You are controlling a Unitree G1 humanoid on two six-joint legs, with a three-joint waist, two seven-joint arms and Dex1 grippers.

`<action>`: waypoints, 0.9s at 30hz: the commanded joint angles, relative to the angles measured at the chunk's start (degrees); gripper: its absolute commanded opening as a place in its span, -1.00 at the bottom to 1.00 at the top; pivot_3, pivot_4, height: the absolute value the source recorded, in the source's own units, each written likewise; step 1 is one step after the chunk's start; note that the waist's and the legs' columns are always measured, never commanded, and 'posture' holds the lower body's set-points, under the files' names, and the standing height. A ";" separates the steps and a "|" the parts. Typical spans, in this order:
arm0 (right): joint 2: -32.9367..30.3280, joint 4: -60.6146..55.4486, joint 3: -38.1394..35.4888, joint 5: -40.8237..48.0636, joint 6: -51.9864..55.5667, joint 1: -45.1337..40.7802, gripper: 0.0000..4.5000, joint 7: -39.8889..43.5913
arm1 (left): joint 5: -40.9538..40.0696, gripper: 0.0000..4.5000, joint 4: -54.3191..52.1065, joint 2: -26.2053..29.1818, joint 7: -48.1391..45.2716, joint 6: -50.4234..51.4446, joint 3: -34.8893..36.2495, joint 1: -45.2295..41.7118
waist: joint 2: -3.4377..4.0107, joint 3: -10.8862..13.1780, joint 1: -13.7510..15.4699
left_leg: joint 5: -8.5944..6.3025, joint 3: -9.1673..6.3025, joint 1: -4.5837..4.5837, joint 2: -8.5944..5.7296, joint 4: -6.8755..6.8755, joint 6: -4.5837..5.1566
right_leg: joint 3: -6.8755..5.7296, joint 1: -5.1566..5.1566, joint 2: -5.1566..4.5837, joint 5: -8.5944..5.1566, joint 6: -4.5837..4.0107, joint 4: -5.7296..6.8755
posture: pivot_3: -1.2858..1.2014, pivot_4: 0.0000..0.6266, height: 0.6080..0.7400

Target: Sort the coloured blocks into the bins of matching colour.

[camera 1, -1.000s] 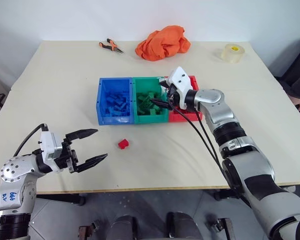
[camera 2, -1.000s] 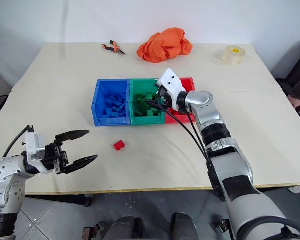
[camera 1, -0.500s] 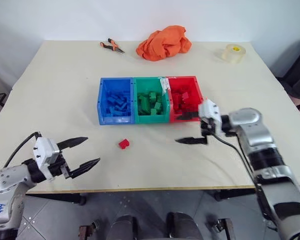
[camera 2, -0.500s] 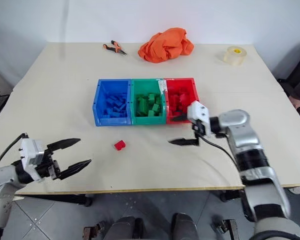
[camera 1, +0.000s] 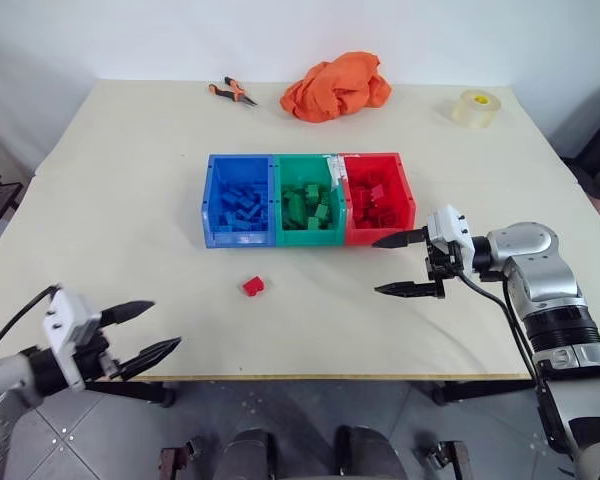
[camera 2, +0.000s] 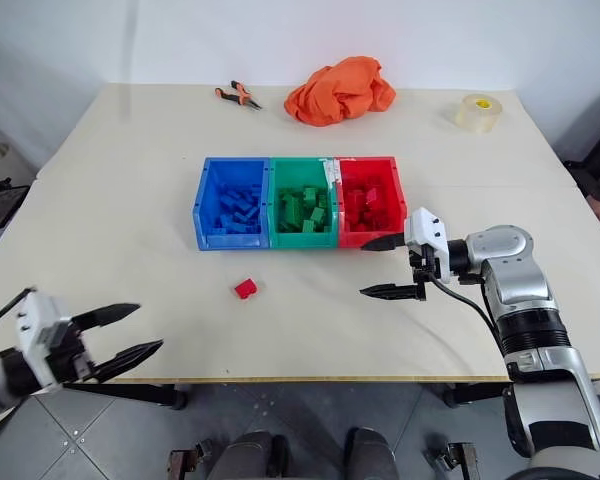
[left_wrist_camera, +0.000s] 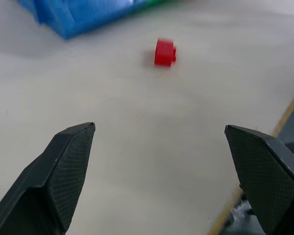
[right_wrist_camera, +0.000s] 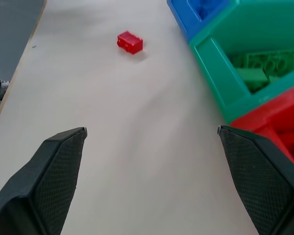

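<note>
From the head views, the bins [camera 1: 308,199] are seen mid-surface [camera 1: 130,200]: blue blocks in blue, green in green, red in red. A red block [camera 1: 252,286] lies loose in front of them. In the wrist views, the left claw [left_wrist_camera: 161,166] and right claw [right_wrist_camera: 152,161] are held released above bare surface.

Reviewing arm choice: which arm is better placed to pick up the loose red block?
Probably the left: its open left gripper hangs over the table with the red block ahead of it, while the open right gripper sits beside the red bin, farther from the red block.
</note>
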 commanded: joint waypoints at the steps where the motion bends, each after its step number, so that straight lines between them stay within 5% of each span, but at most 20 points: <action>1: -0.41 -4.35 -2.34 1.77 1.45 0.17 0.99 -1.34 | 2.67 1.00 -0.40 -1.05 2.76 0.88 -6.78 -6.20 | -0.01 -0.01 0.16 | 0.00 0.01 -0.01 -0.01 0.01 0.00 | -0.01 0.00 0.00 0.00 0.01 0.01 | 0.03 -0.52 1.00; 9: -2.26 -11.85 -5.23 3.02 4.93 4.81 0.99 -5.33 | 9.59 1.00 9.21 -5.83 6.14 3.87 -20.74 -20.69 | -0.06 -0.04 0.22 | 0.02 0.24 0.01 0.02 0.00 0.03 | -0.24 -0.07 0.62 0.06 0.10 0.06 | 0.03 -0.52 1.00; 17: -4.57 -21.59 -9.36 5.55 9.93 12.23 0.99 -10.78 | 18.63 1.00 23.45 -13.04 5.58 -6.33 -29.77 -31.75 | -0.13 -0.09 1.37 | 0.09 0.28 -0.01 -0.02 0.08 0.09 | -0.22 -0.05 0.62 0.08 0.14 0.03 | 0.03 -0.52 1.00; 27: -5.64 -24.49 -10.80 5.80 11.25 14.50 1.00 -13.55 | 20.20 -0.27 22.11 -11.20 3.60 -8.34 -29.15 -30.11 | -0.13 -0.09 1.58 | 0.09 0.35 -0.01 -0.01 0.09 0.09 | -0.20 -0.07 0.62 0.08 0.15 0.03 | 0.03 -0.52 1.00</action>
